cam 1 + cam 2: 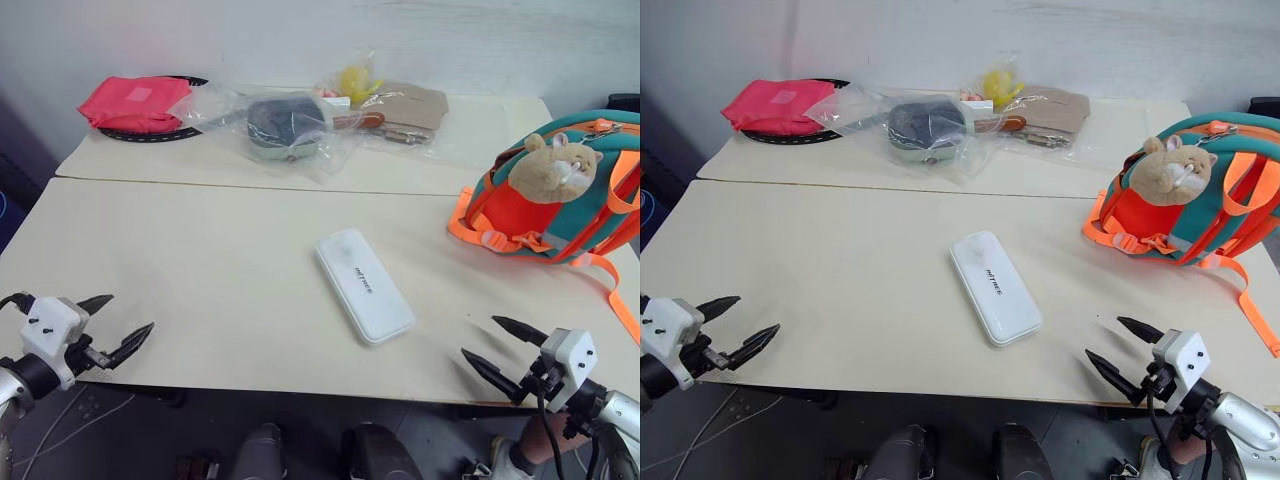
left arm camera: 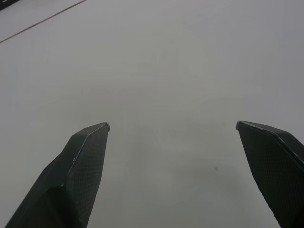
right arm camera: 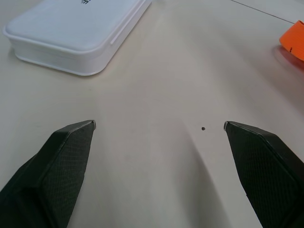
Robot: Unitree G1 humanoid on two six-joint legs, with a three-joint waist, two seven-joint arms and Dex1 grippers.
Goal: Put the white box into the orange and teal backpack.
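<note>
The white box (image 1: 364, 284) lies flat near the middle of the cream table, its dark lettering facing up; one end of the white box (image 3: 76, 35) shows in the right wrist view. At the table's right edge sits the orange and teal backpack (image 1: 560, 190), a tan plush animal on its front and orange straps trailing toward me. My left gripper (image 1: 125, 322) hovers open over the front left edge, empty. My right gripper (image 1: 495, 346) hovers open at the front right, a short way from the box, nothing between its fingers.
On the back table lie a red-pink folded pouch (image 1: 135, 103) on a dark ring, a clear plastic bag (image 1: 280, 125) holding a dark grey item, and a tan packet (image 1: 405, 108) with a yellow object. A seam (image 1: 250, 186) divides the two tabletops.
</note>
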